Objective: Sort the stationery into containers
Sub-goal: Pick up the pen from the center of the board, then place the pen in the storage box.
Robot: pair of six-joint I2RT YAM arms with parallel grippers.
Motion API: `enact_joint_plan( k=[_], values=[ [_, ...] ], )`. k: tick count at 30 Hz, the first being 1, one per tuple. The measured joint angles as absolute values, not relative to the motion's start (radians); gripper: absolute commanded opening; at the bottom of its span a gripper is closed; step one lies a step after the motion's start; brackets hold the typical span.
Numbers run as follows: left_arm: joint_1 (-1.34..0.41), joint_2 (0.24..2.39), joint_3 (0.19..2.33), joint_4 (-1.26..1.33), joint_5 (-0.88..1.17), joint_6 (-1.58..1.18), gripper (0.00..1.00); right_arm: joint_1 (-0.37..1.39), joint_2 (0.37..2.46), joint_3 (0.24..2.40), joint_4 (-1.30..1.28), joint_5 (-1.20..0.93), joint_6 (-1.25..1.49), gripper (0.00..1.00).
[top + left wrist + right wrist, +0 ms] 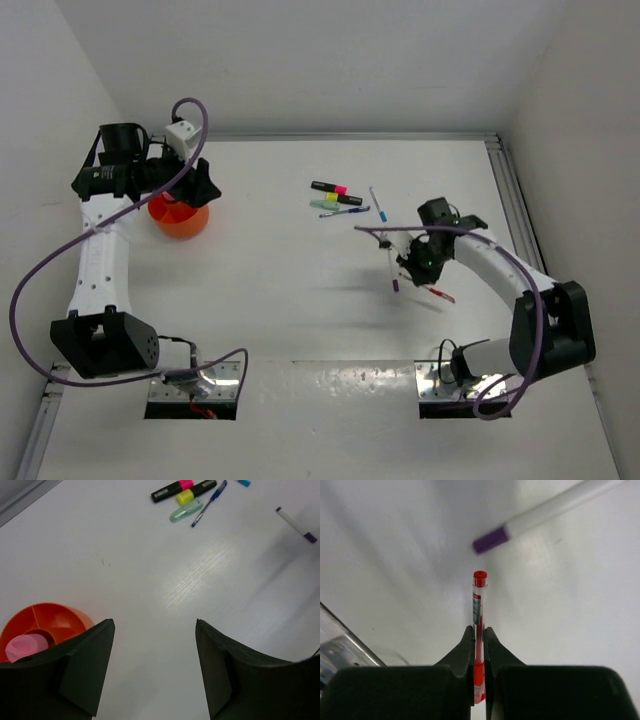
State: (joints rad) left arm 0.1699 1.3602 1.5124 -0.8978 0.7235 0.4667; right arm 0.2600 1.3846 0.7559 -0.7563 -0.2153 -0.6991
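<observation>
My right gripper (478,631) was clamped on the red pen (479,600), whose axis ran straight out from the fingers, red end foremost. My left gripper (155,626) gaped beside the orange bowl (57,611), which held a pink item (22,646).

This looks like a robotics lab test cell. A plain white table (280,300) is closed in by white panels (300,60) on 3 sides, with aluminium rails (510,200) along its edges. The 2 arms stand on metal plates (195,385), with loose purple cables (204,128).
</observation>
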Motion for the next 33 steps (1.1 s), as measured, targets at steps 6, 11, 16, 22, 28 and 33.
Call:
enact_joint_plan(
  k=[6,11,16,22,28,33],
  values=[
    [0.195,1.294,1.427,-0.823,0.901,0.435,0.71,0.263,1.356,1.180,-0.888,-0.398,-0.523,0.00],
    [0.175,1.149,1.273,-0.715,1.027,0.446,0.67,0.258,1.402,1.448,-0.884,-0.636,-0.271,0.00],
    [-0.022,0.961,1.245,-0.707,0.941,0.705,0.63,0.267,1.522,1.476,-0.812,-0.830,0.026,0.00],
    [-0.234,0.883,1.232,-0.738,0.786,1.101,0.61,0.276,1.613,1.290,-0.541,-0.996,0.502,0.00],
    [-0.487,0.985,1.229,-0.760,0.665,1.308,0.60,0.292,1.713,1.237,-0.239,-1.081,0.931,0.00],
    [-0.678,1.112,1.213,-0.752,0.562,1.358,0.62,0.297,1.717,1.228,-0.059,-1.111,1.134,0.00]
  ],
)
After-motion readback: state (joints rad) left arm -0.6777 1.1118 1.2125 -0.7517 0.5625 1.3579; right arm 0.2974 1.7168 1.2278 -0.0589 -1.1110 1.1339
